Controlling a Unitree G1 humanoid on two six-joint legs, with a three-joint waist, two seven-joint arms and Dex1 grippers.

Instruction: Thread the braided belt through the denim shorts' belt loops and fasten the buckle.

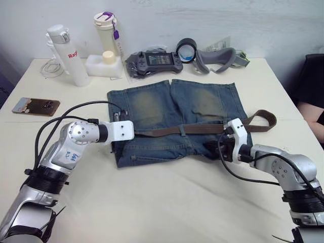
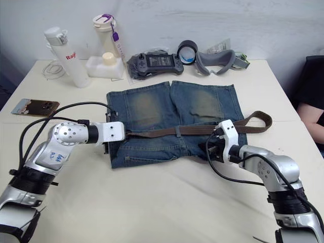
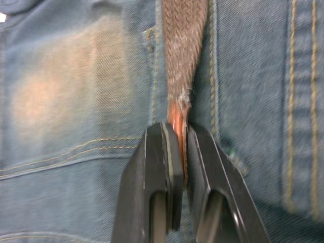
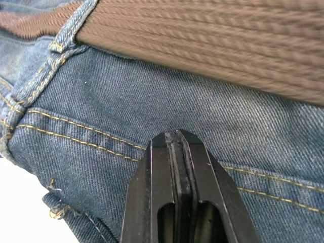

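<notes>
On the white table [image 1: 167, 202] the denim shorts [image 1: 174, 119] lay flat, the braided belt [image 1: 202, 128] running along the waistband under a belt loop [image 1: 181, 129]. Left gripper [image 3: 179, 147] pinched the belt's tan tip; right gripper [image 4: 178, 144] was pressed together on the denim. Probably best to pull the tip level along the waistband while the right pins the cloth.

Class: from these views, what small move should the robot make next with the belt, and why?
Probably the left gripper, shut on the braided belt's tan tip, should draw it further along the waistband of the denim shorts: a long loop hangs past the shorts near the shut right gripper.
</notes>
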